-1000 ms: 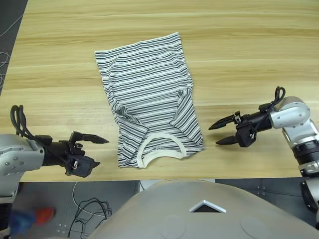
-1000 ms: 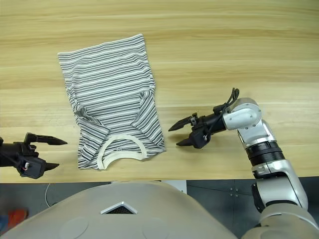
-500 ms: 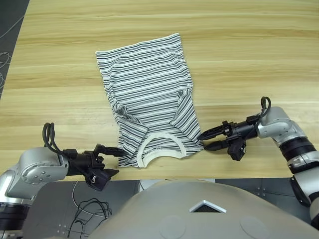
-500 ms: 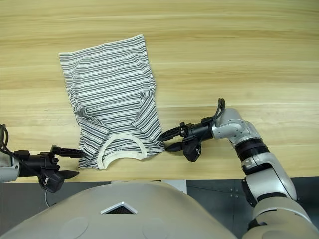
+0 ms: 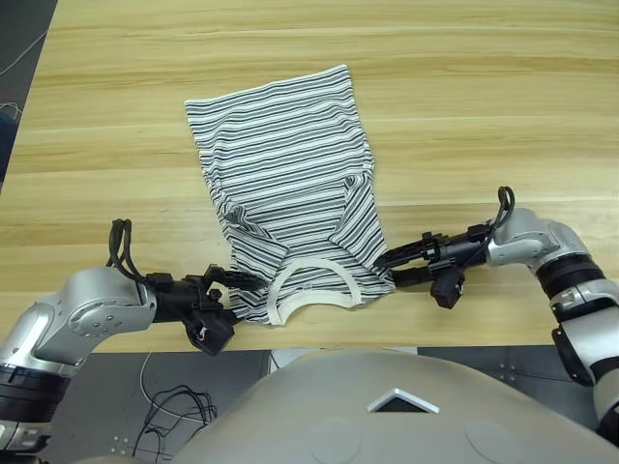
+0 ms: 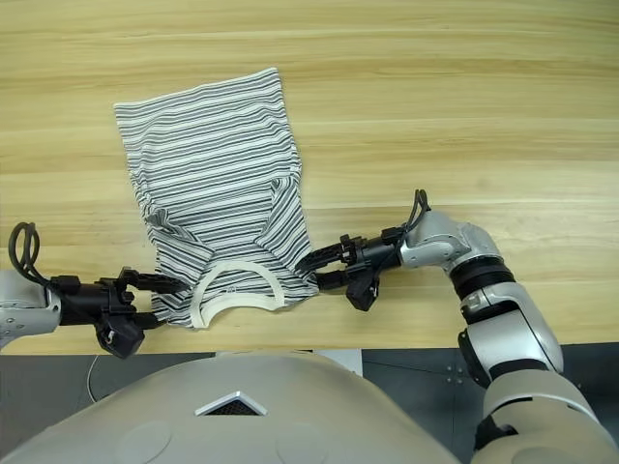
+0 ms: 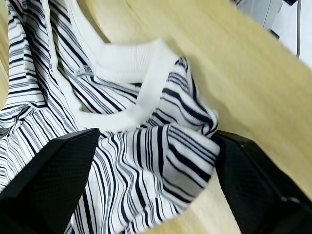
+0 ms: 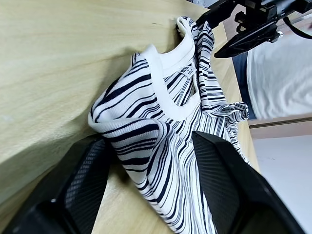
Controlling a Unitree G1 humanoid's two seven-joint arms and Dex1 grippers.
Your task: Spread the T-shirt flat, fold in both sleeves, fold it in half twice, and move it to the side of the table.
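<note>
The striped T-shirt (image 5: 285, 184) lies on the wooden table (image 5: 484, 116) with both sleeves folded in and its white collar (image 5: 314, 290) toward the front edge. My left gripper (image 5: 242, 300) is at the shirt's near left corner. In the left wrist view it (image 7: 156, 141) stands open, with bunched striped fabric (image 7: 185, 146) between its fingers. My right gripper (image 5: 385, 273) is at the near right corner. It (image 8: 148, 144) is open too, its fingers on either side of the raised shoulder fold (image 8: 131, 126).
The shirt's collar end lies close to the table's front edge (image 5: 503, 346). Bare wood stretches wide to the right (image 5: 503, 174) and to the far left (image 5: 97, 145). Cables (image 5: 169, 401) lie on the floor below the edge.
Both arms have swung inward from the sides to the shirt's near corners, and their open fingers now straddle the fabric. The shirt has kept its place.
</note>
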